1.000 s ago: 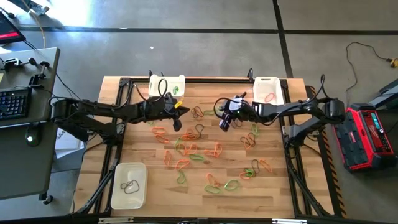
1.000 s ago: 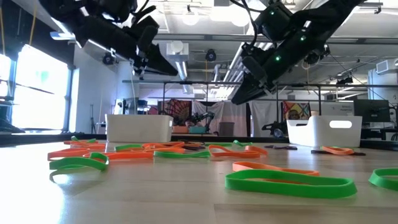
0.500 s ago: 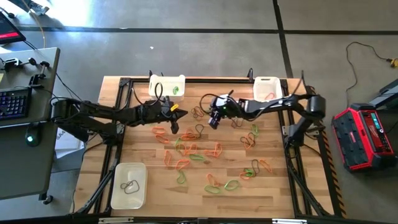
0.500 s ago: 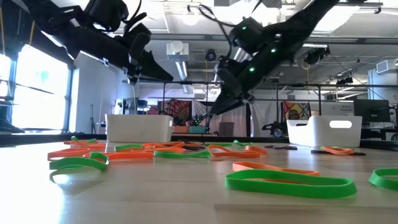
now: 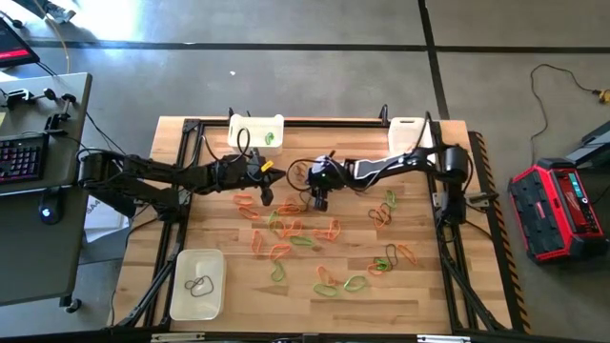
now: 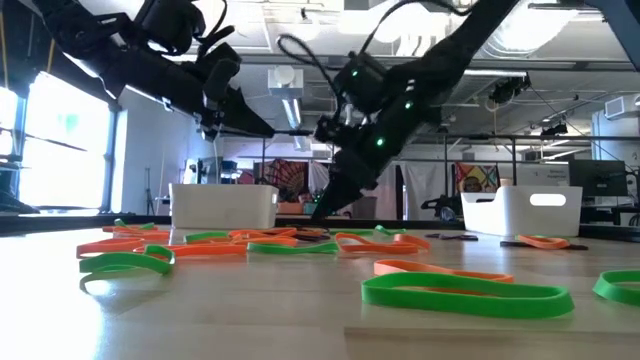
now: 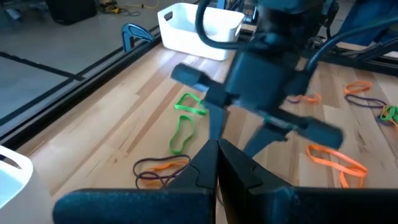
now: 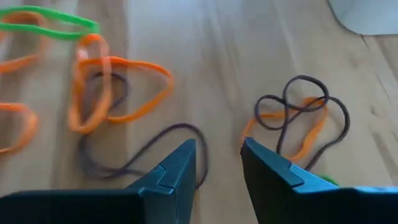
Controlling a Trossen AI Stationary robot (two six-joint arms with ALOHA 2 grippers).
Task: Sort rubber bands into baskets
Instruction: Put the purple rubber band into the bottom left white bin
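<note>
We take the near-left basket (image 5: 197, 283) as our landmark, the white tub at the table's front corner on the left arm's side. It already holds a dark band (image 5: 199, 284), so we judge it the tub for dark loops. Just beyond it, toward the table's middle, lie the loose rubber bands (image 5: 305, 233): green, orange and dark loops scattered and overlapping, none yet sorted from this heap.

Farther from that basket, over the middle of the spread, the right gripper (image 5: 318, 198) hangs low with its fingers parted and nothing between them. Its wrist view shows a dark band (image 8: 143, 152) lying on the wood right ahead of the gap, beside an orange loop (image 8: 115, 87). We judge it is lined up to pinch that dark one.

Level with it but nearer the left side, the left gripper (image 5: 266, 189) is pressed shut and empty, held above the wood, probably waiting so the arms do not clash.

Farthest from our landmark, along the back edge, stand the back-left basket (image 5: 255, 131), with something green inside, and the back-right basket (image 5: 407, 135), partly covered by the right arm, so we cannot see its contents. Where bands cross, we cannot tell which lies on top.
</note>
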